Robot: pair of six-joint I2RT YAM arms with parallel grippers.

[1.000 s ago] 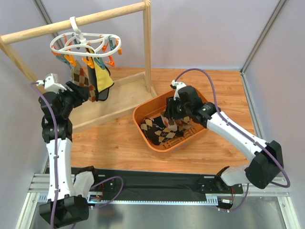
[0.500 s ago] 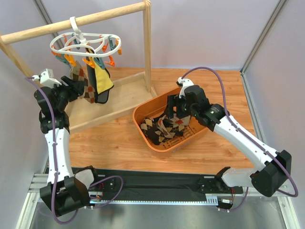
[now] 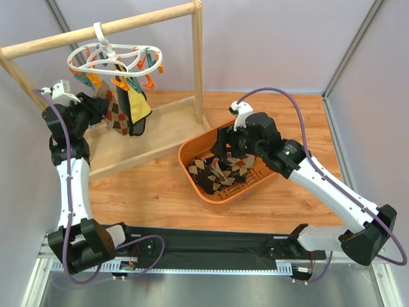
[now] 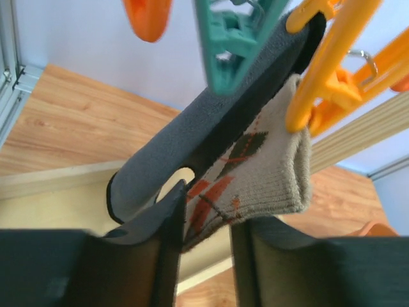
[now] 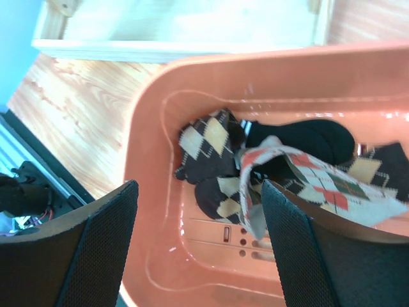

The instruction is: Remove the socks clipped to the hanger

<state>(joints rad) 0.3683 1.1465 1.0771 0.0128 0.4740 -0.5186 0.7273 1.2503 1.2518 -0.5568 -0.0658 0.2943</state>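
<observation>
The socks on the hanger hang in a bunch at the upper left of the overhead view. They are under the wooden rail frame, which stands on the bench. Mid-frame sits an orange basket with loose socks heaped inside. The white hanger hooks over the rail. The left gripper is up at the bunch. In its wrist view the jaws are closing on the side edge of a beige argyle sock. An orange clip pins that sock, and beside it a grey sock hangs from another orange clip. The right gripper hangs over the basket, jaws spread wide.
</observation>
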